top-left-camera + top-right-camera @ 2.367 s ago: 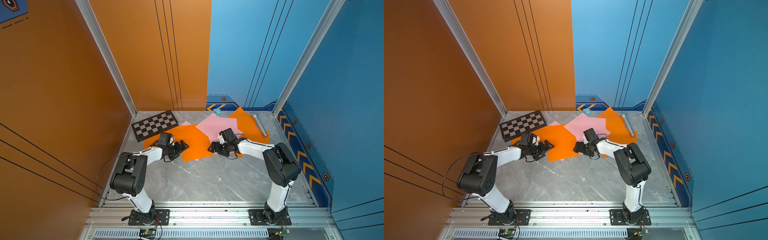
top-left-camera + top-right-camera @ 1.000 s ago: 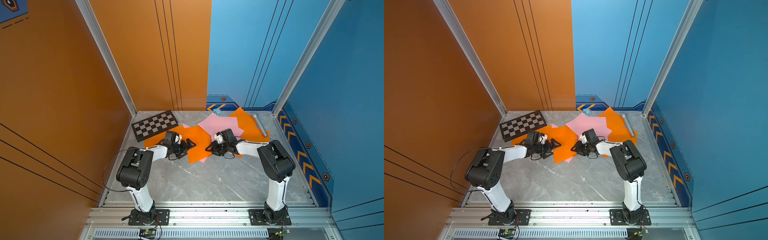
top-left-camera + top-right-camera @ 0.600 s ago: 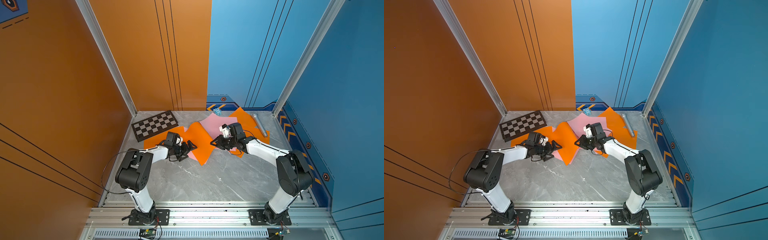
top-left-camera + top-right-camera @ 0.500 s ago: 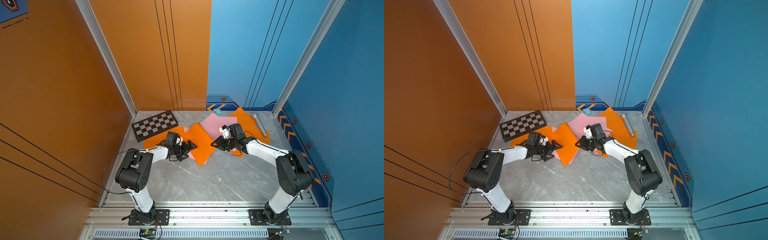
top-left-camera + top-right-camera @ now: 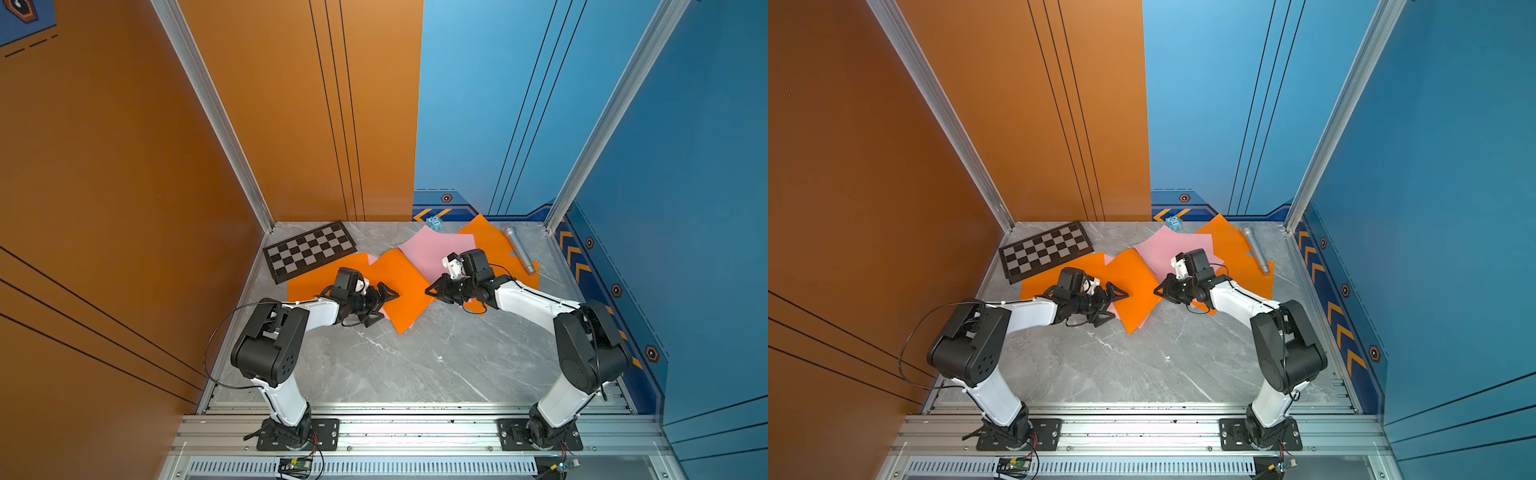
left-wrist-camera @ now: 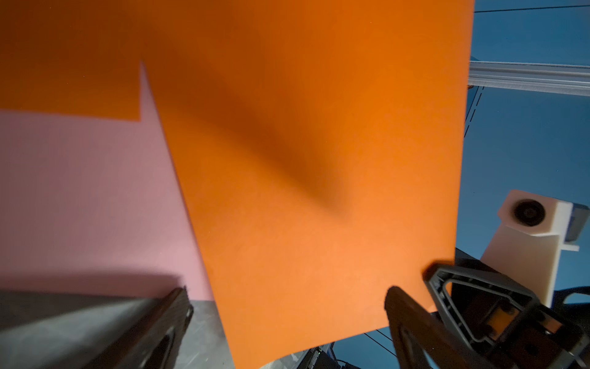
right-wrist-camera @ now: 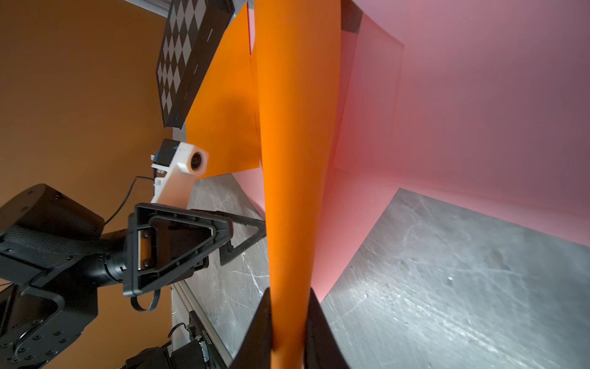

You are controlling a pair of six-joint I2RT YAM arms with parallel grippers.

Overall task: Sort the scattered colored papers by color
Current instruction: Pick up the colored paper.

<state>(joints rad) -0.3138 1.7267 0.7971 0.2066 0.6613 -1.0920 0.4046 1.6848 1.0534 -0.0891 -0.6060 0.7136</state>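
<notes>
A bright orange paper [image 5: 405, 286] [image 7: 293, 159] is lifted at its right corner and curls up off the floor. My right gripper [image 5: 430, 289] [image 7: 289, 306] is shut on that corner. My left gripper [image 5: 385, 307] [image 6: 287, 303] stands wide open at the same sheet's left edge, nothing clamped. A pink paper [image 6: 89, 198] lies under the raised sheet. Another pink paper [image 5: 428, 249] lies behind it. More orange papers lie at the left [image 5: 316, 280] and at the back right [image 5: 490, 241], all overlapping in both top views.
A black-and-grey checkered board [image 5: 309, 249] lies at the back left, touching the left orange sheet. A grey microphone [image 5: 519, 255] rests on the back-right orange sheet. A small blue toy [image 5: 434, 223] stands by the back wall. Walls close in on three sides.
My right gripper has shut on the orange sheet's corner and drawn it up and back, so the sheet now curls off the floor. The left gripper has stayed open beside it.
</notes>
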